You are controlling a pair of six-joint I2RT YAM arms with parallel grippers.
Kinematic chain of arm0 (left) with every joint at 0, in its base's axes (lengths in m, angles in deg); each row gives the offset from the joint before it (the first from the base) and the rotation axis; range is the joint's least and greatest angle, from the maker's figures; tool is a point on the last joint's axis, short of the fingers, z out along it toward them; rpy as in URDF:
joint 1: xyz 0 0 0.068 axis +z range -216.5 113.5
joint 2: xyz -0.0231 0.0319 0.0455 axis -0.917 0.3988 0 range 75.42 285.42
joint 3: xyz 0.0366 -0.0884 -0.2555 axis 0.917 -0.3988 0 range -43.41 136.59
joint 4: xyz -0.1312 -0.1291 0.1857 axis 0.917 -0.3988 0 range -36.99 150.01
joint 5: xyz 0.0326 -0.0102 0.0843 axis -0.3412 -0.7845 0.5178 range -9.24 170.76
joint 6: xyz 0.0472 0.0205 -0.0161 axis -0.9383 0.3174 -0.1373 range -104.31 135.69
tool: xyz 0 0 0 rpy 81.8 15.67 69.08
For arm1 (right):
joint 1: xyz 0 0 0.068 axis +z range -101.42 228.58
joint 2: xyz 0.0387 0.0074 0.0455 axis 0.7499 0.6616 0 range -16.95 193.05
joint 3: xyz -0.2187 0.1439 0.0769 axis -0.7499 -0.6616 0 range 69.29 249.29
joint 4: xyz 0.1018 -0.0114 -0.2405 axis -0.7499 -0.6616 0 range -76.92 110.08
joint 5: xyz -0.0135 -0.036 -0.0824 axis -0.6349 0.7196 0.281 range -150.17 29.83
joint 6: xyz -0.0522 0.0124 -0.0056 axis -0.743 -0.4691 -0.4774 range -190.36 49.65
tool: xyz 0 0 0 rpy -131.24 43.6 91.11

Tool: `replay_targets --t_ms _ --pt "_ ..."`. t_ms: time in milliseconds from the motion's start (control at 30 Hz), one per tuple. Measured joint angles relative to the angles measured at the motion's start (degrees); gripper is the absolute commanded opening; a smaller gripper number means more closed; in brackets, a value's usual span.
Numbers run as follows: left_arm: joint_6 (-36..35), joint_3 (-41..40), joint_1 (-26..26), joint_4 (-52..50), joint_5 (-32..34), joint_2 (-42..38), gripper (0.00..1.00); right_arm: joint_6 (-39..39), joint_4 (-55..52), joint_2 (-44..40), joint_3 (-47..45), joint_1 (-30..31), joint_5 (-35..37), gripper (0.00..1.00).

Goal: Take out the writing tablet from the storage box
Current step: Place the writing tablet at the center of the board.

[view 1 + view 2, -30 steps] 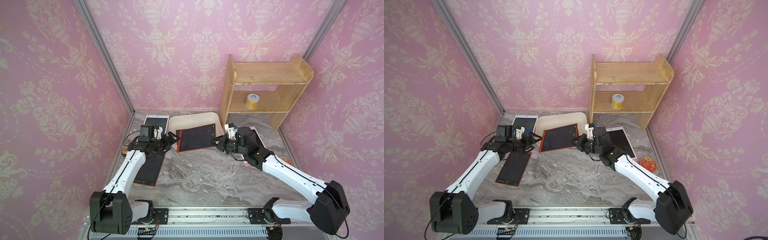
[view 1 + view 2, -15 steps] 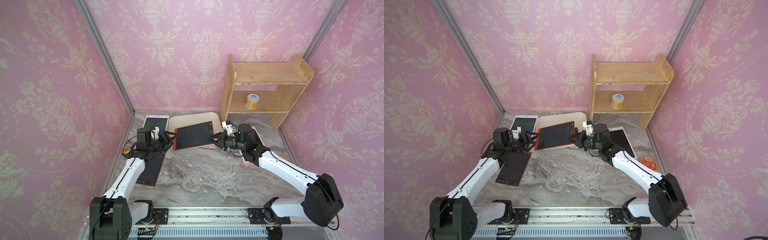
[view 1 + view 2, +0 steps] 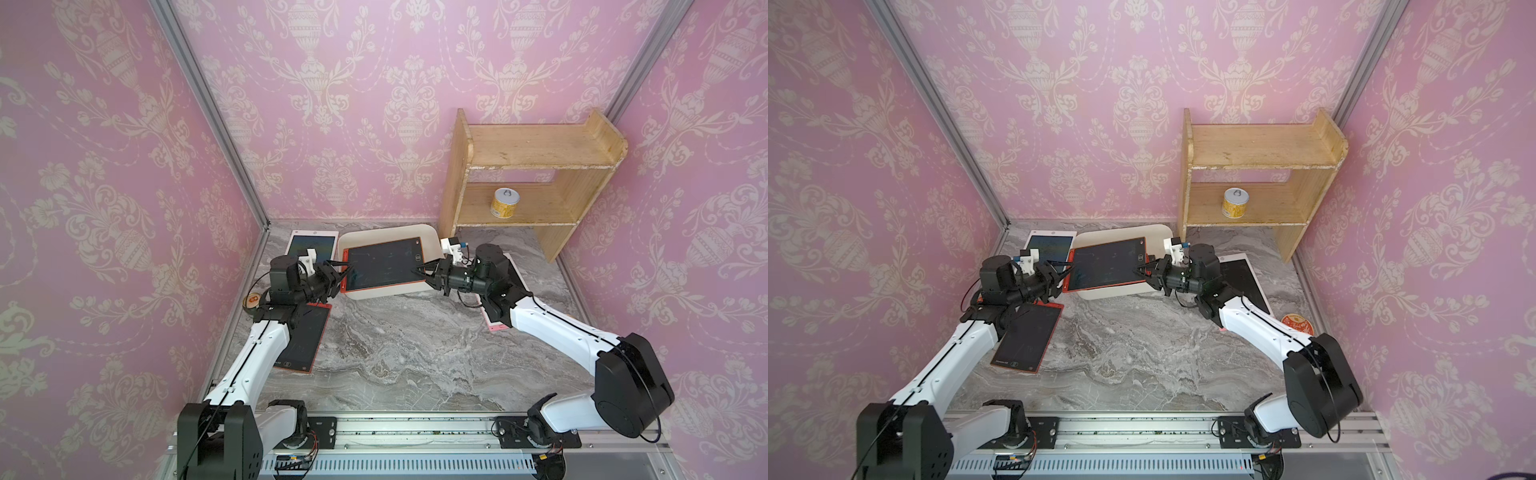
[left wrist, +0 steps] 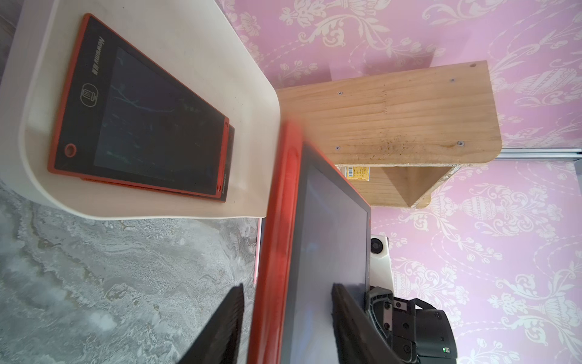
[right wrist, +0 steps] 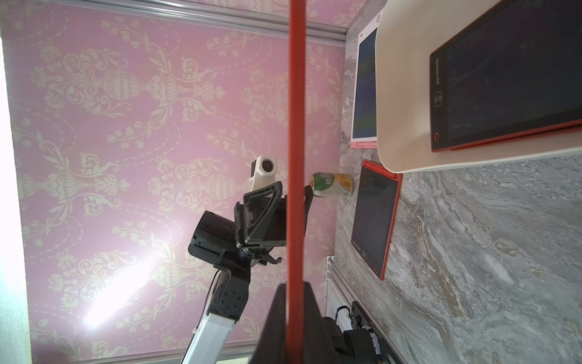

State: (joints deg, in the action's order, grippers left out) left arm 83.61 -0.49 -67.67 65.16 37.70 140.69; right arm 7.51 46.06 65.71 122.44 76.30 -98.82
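A red-framed writing tablet point(image 3: 384, 266) point(image 3: 1106, 268) hangs level above the off-white storage box point(image 3: 386, 293) point(image 3: 1121, 295). My right gripper point(image 3: 419, 270) point(image 5: 294, 290) is shut on the tablet's right edge, which shows as a thin red line point(image 5: 296, 126). My left gripper point(image 3: 340, 266) point(image 4: 286, 293) straddles the tablet's left edge point(image 4: 330, 252). Its fingers point(image 4: 226, 315) stand on either side of the edge, with a gap showing on the underside. Two more red tablets point(image 4: 141, 119) point(image 5: 504, 78) lie stacked in the box point(image 4: 252, 94).
A wooden shelf point(image 3: 536, 166) with a yellow can point(image 3: 503, 202) stands at the back right. On the marble table lie a white tablet point(image 3: 311, 245), a red tablet point(image 3: 303, 336) under the left arm and a pink-edged one point(image 3: 498, 324) under the right arm. A can point(image 3: 253, 300) sits by the left wall.
The tablet has risen a little and moved back over the box in the right gripper. The left gripper followed its left edge, and its jaws have narrowed around that edge.
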Motion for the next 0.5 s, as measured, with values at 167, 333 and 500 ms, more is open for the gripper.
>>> replay_targets --t_ms 167,333,500 --pt "0.8 0.0 0.3 1.0 -0.2 0.0 0.34 0.7 0.9 0.9 0.0 -0.2 -0.6 0.0" --pt "1.2 0.0 0.7 1.1 -0.2 0.0 0.23 0.4 0.2 0.9 0.9 -0.3 -1.0 0.0" --pt "1.4 0.0 1.0 1.7 -0.4 -0.2 0.14 0.4 -1.2 1.8 1.6 -0.7 -1.5 0.0"
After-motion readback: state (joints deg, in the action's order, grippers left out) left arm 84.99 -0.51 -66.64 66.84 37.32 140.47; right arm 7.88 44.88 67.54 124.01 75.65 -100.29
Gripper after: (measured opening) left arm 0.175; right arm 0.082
